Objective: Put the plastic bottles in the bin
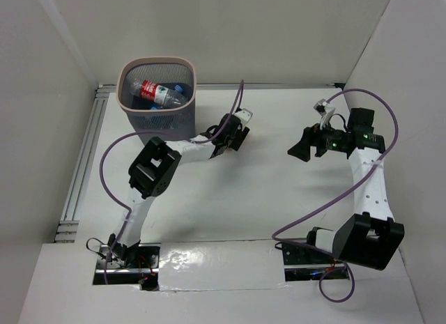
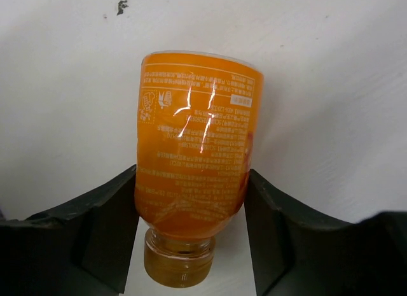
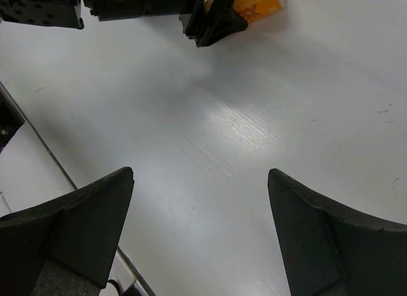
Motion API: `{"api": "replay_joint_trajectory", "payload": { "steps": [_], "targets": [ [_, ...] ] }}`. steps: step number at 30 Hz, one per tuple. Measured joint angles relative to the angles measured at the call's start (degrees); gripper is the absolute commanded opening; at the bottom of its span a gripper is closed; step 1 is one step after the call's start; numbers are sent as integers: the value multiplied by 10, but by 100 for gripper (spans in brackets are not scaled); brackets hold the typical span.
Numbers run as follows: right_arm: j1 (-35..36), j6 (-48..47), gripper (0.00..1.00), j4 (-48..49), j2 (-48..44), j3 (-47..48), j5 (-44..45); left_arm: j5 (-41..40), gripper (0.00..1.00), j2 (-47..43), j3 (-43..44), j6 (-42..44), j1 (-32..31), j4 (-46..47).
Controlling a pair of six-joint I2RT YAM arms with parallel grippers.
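Observation:
The short orange bottle (image 2: 194, 143) lies between my left gripper's (image 2: 191, 170) fingers, cap toward the camera; both pads press on its sides. In the top view the left gripper (image 1: 237, 132) is just right of the bin (image 1: 159, 59), and the orange bottle is hidden under it. The right wrist view shows the orange bottle (image 3: 257, 3) at the left gripper's tip (image 3: 213, 22). The grey mesh bin holds a clear bottle with a red label (image 1: 155, 93) and others with blue caps. My right gripper (image 1: 301, 148) is open and empty above bare table (image 3: 200, 175).
An aluminium rail (image 1: 80, 164) runs along the table's left edge. White walls close in the left, back and right. Purple cables (image 1: 327, 205) loop off both arms. Shiny tape (image 1: 216, 258) lies between the arm bases.

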Motion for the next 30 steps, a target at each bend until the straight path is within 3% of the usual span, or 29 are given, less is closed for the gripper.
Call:
{"api": "replay_joint_trajectory", "payload": {
  "steps": [1, 3, 5, 7, 8, 9, 10, 12, 17, 21, 23, 26, 29, 30],
  "targets": [
    [1, 2, 92, 0, 0, 0, 0, 3, 30, 0, 2, -3, -1, 0],
    [6, 4, 92, 0, -2, 0, 0, 6, 18, 0, 4, -3, -3, -5],
    [11, 4, 90, 0, -4, 0, 1, 7, 12, 0, 4, -3, -7, -13],
    [15, 4, 78, 6, -9, -9, 4, 9, 10, -4, 4, 0, -12, -26],
    [16, 2, 64, 7, -12, -14, 5, 14, 10, -10, 4, 0, -16, -35],
    [19, 2, 30, 10, -17, -22, 7, 23, 8, -21, 4, 2, -20, -49],
    [21, 0, 16, 12, -19, -29, 9, 30, 7, -34, 4, 3, -24, -60],
    [29, 9, 4, 15, -21, -38, 14, 56, 7, -72, 18, 3, -33, -91],
    [52, 19, 11, 27, -21, -51, 31, 118, 7, -184, 112, -15, -33, -109],
    [64, 22, 18, 35, -23, -61, 42, 126, 8, -310, 144, -40, 23, -78],
    [68, 24, 21, 37, -24, -65, 47, 103, 13, -360, 144, -46, 59, -71],
    [71, 25, 27, 39, -28, -66, 52, 53, 13, -405, 125, -46, 101, -73],
    [74, 26, 33, 41, -33, -66, 55, 28, 21, -422, 79, -46, 125, -84],
    [75, 26, 33, 41, -35, -66, 55, 21, 30, -421, 62, -46, 133, -91]
  ]
}}
